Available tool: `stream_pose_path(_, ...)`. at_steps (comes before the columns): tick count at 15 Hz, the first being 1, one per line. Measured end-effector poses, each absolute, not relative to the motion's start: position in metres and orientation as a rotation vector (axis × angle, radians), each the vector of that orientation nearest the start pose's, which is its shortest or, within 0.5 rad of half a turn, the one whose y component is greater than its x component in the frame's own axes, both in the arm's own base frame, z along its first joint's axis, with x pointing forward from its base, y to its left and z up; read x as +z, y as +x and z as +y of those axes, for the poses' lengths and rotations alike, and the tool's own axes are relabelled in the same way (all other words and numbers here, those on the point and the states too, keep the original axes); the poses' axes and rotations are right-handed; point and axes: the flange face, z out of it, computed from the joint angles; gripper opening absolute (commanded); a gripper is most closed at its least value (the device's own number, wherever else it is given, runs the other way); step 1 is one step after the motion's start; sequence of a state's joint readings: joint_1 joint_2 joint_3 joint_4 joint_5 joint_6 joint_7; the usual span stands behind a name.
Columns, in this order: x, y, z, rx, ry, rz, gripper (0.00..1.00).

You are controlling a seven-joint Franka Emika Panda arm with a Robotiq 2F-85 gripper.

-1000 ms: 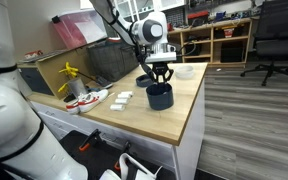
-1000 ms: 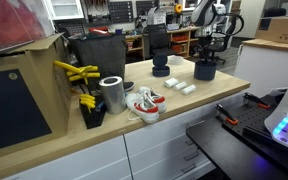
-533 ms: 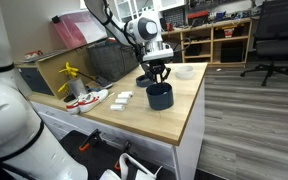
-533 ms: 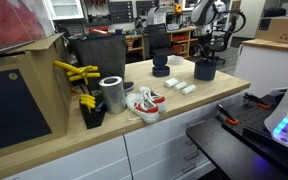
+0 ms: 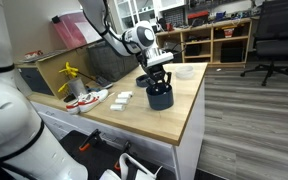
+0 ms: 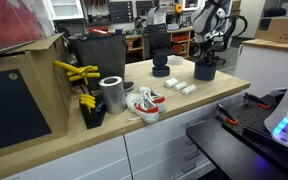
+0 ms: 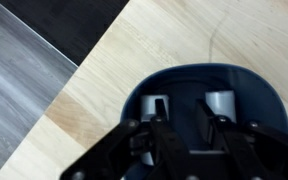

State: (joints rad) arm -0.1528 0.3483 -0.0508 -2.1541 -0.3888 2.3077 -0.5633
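A dark blue cup (image 5: 161, 98) (image 6: 205, 71) stands upright on the wooden table (image 5: 174, 125) near its far end. My gripper (image 5: 159, 84) (image 6: 206, 60) hangs straight over it, fingertips at the cup's mouth. In the wrist view the cup (image 7: 189, 82) fills the lower frame and my gripper (image 7: 184, 118) points down into it. Its black fingers (image 7: 160, 118) stand a little apart, with only the dark inside of the cup between them. Two pale grey patches lie deeper in the cup behind the fingers; I cannot tell what they are.
A second dark pot (image 6: 161, 68) and a white bowl (image 5: 184, 72) stand close by the cup. Small white blocks (image 6: 179, 88), red-and-white shoes (image 6: 144, 103), a metal can (image 6: 112, 95), yellow tools (image 6: 76, 73) and a black bin (image 6: 96, 55) sit farther along. The table edge (image 7: 79, 95) is close.
The wrist has swung sideways and come down a little over the cup. The cup has not moved.
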Motion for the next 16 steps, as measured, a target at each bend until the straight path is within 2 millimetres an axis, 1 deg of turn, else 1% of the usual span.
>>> stream_pose_path(1,0.218,0.534,-0.118,0.468,-3.124,-1.096,0.38)
stream_pose_path(3,0.211,0.533,-0.115,0.446,-3.126,-1.177,0.32)
stream_pose_path(5,0.204,0.532,-0.111,0.41,-3.121,-1.245,0.28)
stream_pose_path(7,0.197,0.528,-0.107,0.374,-3.111,-1.305,0.29)
stream_pose_path(8,0.193,0.526,-0.104,0.354,-3.104,-1.338,0.32)
stream_pose_path(10,0.187,0.521,-0.099,0.312,-3.087,-1.405,0.44)
stream_pose_path(11,0.185,0.518,-0.097,0.289,-3.078,-1.44,0.45)
stream_pose_path(12,0.183,0.516,-0.095,0.267,-3.07,-1.477,0.49)
stream_pose_path(13,0.183,0.515,-0.094,0.242,-3.065,-1.512,0.51)
stream_pose_path(16,0.186,0.514,-0.093,0.162,-3.078,-1.576,0.45)
